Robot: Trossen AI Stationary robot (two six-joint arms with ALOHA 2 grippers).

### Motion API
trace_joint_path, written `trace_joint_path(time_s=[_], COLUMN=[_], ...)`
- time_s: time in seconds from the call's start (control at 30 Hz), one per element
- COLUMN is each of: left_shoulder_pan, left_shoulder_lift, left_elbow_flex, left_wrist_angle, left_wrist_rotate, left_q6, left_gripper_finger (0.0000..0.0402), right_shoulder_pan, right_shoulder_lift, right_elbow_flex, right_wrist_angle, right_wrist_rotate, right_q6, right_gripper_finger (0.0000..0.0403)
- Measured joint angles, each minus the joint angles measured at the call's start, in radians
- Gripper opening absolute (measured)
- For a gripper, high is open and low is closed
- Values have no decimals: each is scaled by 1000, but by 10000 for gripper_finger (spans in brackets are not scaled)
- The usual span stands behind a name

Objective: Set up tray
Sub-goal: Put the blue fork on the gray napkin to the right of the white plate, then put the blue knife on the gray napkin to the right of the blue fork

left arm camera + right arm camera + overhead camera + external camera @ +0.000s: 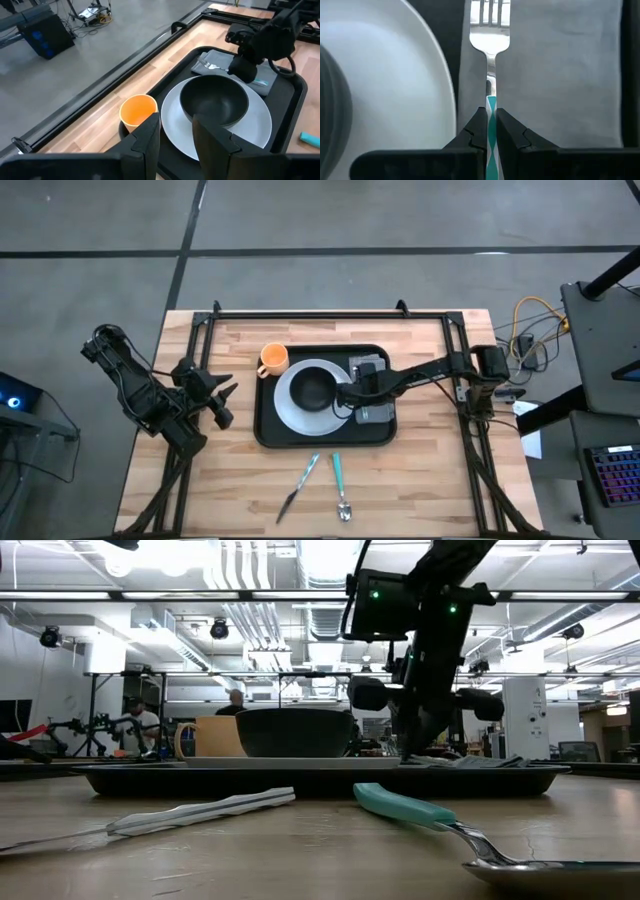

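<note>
Wooden bench [420,470] with a black frame is sitting on a grey floor, and the black tray [268,430] is lying in the middle of it, between the two arms. Right gripper [490,122] is reaching in over the tray's right half, with its fingers pinched nearly shut on the teal-and-white handle of a fork [491,30]. That fork is lying flat on a grey folded napkin [560,70] straight out ahead of the gripper, tines pointing away from it. Just beside the gripper, on its side toward the left arm, a white plate [288,412] is sitting in the tray with a black bowl [314,388] on top. Farther past the plate, an orange cup [273,359] is standing in the tray's far-left corner. Outside the tray, on the bare wood nearer the front edge, a knife [300,486] and a teal-handled spoon [340,485] are lying side by side. Left gripper [224,402] is hanging off to the left of the tray, fingers spread apart and holding nothing.
</note>
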Motion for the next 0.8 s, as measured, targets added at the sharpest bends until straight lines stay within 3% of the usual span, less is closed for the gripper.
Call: trace_joint_path(time_s=[0.2, 0.5, 0.7, 0.8], left_shoulder_pan=[0, 0, 0, 0], left_shoulder_lift=[0, 1, 1, 1], left_elbow_flex=[0, 0, 0, 0], left_wrist_angle=[0, 0, 0, 0], left_wrist_rotate=[29, 57, 74, 104], left_q6=[0, 0, 0, 10], left_gripper_finger=[98, 98, 98, 98], right_shoulder_pan=[-1, 2, 10, 19], right_shoulder_lift=[5, 3, -14, -52], right_elbow_flex=[0, 6, 64, 145], right_wrist_angle=[21, -19, -89, -170], right_wrist_rotate=[-13, -72, -98, -96], right_q6=[-16, 10, -62, -221], right_gripper_finger=[22, 91, 114, 118])
